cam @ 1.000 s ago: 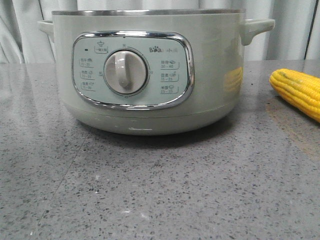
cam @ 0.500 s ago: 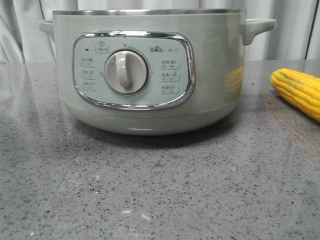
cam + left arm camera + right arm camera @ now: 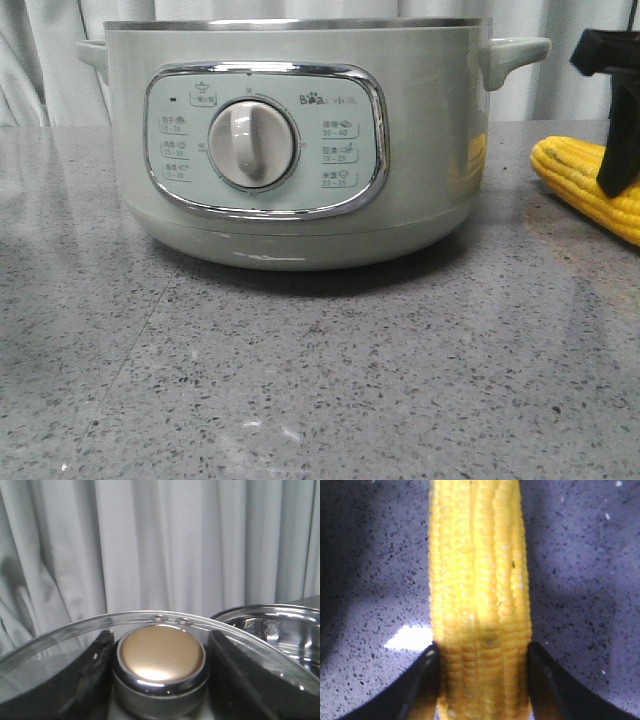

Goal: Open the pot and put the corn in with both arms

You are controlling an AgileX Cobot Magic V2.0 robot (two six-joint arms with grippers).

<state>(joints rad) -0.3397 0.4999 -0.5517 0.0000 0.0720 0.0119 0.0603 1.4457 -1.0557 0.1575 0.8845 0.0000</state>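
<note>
On the table (image 3: 300,380), right of the pot (image 3: 290,140), the right gripper (image 3: 482,680) has come down since half a second ago, its fingers clamping the corn (image 3: 585,180), which has shifted slightly. Beside the pot's open rim, the left gripper (image 3: 160,680) grips the lid (image 3: 60,645) by its knob (image 3: 161,655).

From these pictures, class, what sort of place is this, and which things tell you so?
Probably a staged kitchen-style test bench: a speckled grey stone counter, an electric pot with corn beside it, and pale curtains closing off the back instead of a wall.
</note>
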